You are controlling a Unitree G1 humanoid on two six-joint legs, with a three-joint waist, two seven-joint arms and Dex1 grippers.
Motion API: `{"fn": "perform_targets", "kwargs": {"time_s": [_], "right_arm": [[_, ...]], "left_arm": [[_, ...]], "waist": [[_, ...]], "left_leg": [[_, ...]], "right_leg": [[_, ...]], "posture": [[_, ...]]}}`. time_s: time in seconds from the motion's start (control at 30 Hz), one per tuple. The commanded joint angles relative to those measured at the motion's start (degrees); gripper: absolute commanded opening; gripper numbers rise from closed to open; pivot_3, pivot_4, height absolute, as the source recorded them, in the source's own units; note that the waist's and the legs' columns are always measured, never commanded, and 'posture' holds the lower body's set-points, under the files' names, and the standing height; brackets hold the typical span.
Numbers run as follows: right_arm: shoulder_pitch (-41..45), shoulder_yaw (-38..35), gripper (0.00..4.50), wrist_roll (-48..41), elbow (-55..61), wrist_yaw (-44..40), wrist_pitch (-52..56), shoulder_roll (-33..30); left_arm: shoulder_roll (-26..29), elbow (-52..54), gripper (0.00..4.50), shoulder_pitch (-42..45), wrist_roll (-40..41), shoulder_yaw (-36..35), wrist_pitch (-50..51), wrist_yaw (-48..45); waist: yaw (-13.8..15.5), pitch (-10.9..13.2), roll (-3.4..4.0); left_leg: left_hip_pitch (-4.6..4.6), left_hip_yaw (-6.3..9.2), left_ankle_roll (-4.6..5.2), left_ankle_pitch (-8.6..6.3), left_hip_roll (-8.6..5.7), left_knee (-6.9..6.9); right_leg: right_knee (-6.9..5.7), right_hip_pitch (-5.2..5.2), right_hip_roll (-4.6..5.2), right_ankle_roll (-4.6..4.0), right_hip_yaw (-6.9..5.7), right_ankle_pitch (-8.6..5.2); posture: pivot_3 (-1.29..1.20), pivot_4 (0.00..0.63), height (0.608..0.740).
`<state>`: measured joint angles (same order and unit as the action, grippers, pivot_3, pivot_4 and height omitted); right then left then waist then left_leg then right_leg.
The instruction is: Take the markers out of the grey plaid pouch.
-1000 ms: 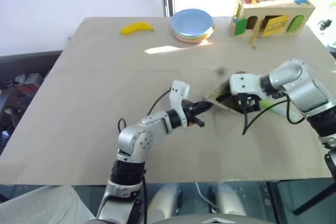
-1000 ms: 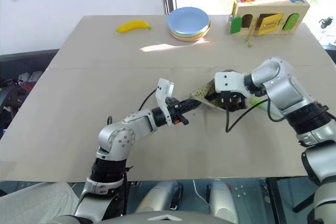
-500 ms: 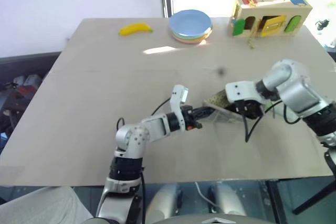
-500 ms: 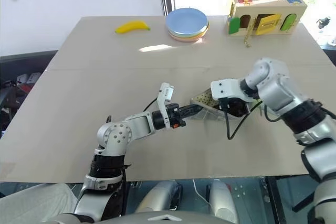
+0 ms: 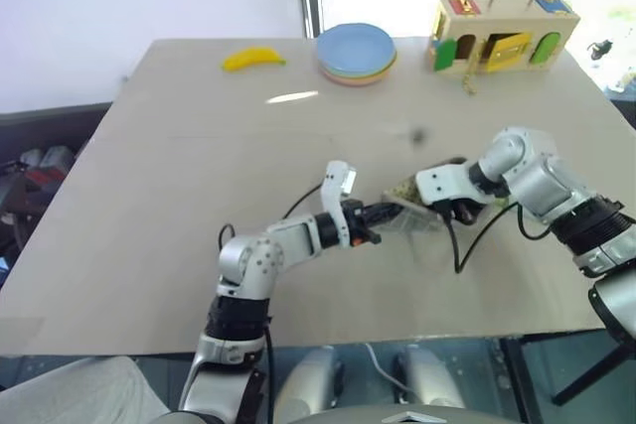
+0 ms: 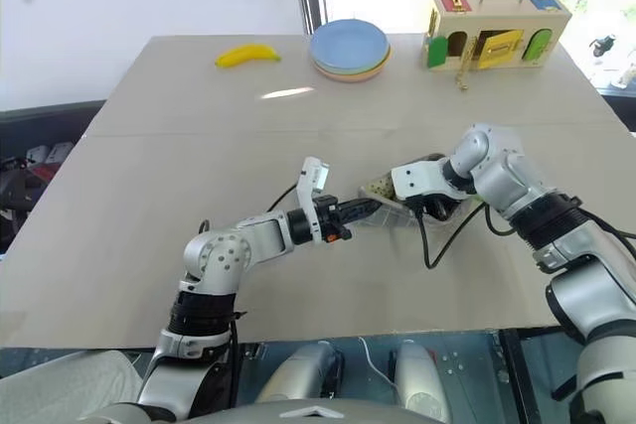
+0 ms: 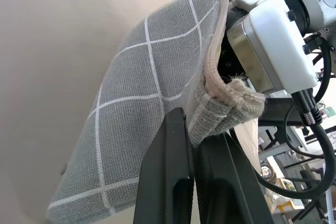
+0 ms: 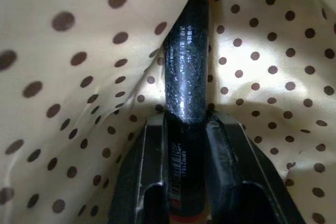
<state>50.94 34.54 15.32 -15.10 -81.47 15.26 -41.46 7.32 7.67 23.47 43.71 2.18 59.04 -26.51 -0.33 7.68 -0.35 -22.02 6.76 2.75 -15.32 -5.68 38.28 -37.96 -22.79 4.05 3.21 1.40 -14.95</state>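
Head views: plain tan table [image 5: 199, 186] by a window; I see the pouch [image 5: 407, 208] lying mid-table between both arms. Left gripper [image 5: 383, 213] clamps its near edge, I judge to anchor it while the right gripper [image 6: 429, 208] reaches in.

Left wrist view: soft grey woven plaid with pale grid lines, rim pinched between closed black fingers [image 7: 168, 182].

Right wrist view: glossy cream lining [image 8: 63, 77] with brown dots; fingers closed on the slim red pen [image 8: 186, 82] by its black, faintly printed end.

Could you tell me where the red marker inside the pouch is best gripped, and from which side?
Grip the red marker on its black end, coming straight in through the pouch's open mouth along its length. The right hand already pinches that end, and the lining hides the rest.
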Motion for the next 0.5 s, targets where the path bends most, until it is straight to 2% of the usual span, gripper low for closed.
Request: {"fn": "perform_targets", "kwargs": {"time_s": [0.03,0.17,0.3,0.5], "right_arm": [[-1.21,-3.54,0.38,0.42,1.10,1.98,0.15,-1.73],[-1.45,-8.52,0.38,-3.38,6.20,1.91,3.38,-2.08],[-1.75,-15.37,0.38,-10.66,12.11,1.87,14.21,-1.24],[-5.36,-24.22,0.38,-19.23,11.29,8.16,30.27,2.13]], "left_arm": [[0.48,0.48,0.00,-0.32,-0.70,-0.53,-1.45,-0.21],[0.49,0.89,0.00,-0.49,-1.41,-0.54,-2.33,0.20],[0.85,1.41,0.00,-0.79,-3.51,0.28,-4.74,0.44],[1.93,-0.52,0.00,-0.36,-6.07,-0.06,-9.12,-0.16]], "waist": [[-0.03,0.00,-0.01],[-0.03,0.04,0.01],[-0.05,0.05,0.02],[0.25,0.05,0.02]], "left_leg": [[0.00,0.00,0.00,0.00,0.00,0.00],[-0.06,0.02,0.00,0.00,0.00,-0.02],[-0.20,0.03,0.00,0.00,0.00,-0.08],[-0.59,0.10,0.00,0.00,-0.01,-0.05]], "right_leg": [[0.01,0.01,0.00,0.00,0.00,0.00],[0.01,-0.06,0.01,0.00,0.00,0.00],[0.03,-0.23,0.01,0.00,0.00,0.00],[0.06,-0.54,0.04,-0.01,-0.06,0.00]], "posture": [[0.00,0.150,0.740],[0.00,0.150,0.740],[0.00,0.150,0.740],[0.00,0.150,0.740]]}}
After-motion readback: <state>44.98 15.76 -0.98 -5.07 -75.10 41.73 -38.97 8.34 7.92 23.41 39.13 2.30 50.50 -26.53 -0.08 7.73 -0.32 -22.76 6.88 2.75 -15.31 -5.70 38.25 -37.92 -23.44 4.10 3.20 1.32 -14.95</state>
